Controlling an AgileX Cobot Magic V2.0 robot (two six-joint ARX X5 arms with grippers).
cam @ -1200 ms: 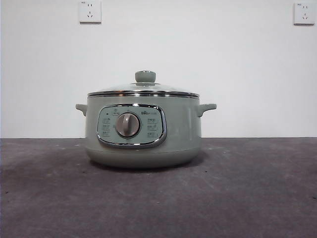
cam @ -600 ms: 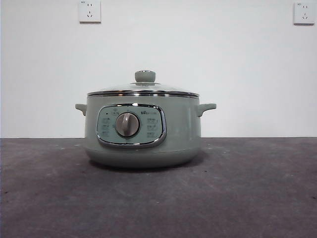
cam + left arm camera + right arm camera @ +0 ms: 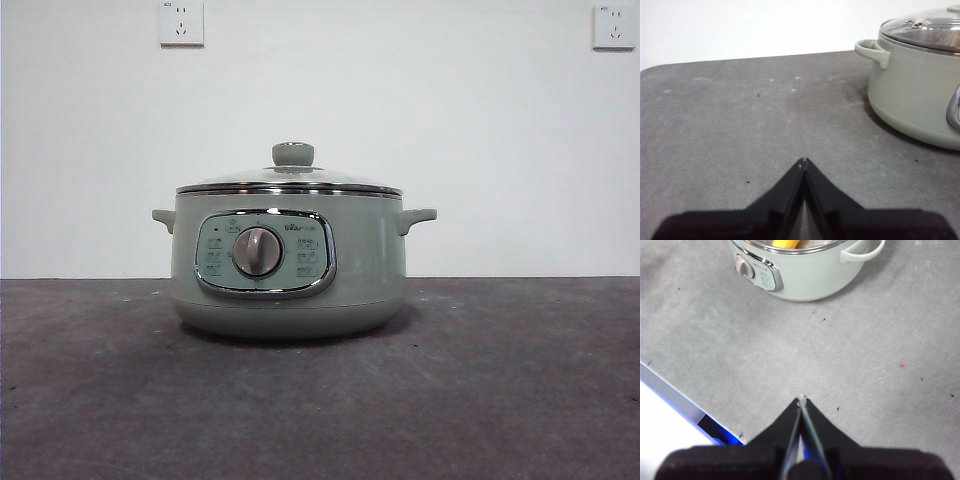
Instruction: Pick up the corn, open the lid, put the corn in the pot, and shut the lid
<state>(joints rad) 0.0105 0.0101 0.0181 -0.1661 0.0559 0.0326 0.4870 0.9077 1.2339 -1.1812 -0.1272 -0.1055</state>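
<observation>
The sage-green pot (image 3: 290,260) stands in the middle of the dark table with the glass lid (image 3: 290,181) resting on its rim. Through the glass, the right wrist view shows a yellow piece of the corn (image 3: 785,243) inside the pot (image 3: 810,275). My left gripper (image 3: 803,161) is shut and holds nothing, low over the table and off to one side of the pot (image 3: 915,100) and lid (image 3: 927,30). Higher up and well back from the pot, my right gripper (image 3: 801,399) is likewise shut and holds nothing. Neither gripper appears in the front view.
The table's edge with a blue strip (image 3: 670,385) lies close to my right gripper. A white wall with two sockets (image 3: 181,22) stands behind the table. The pot's grey dial (image 3: 258,251) faces the front camera.
</observation>
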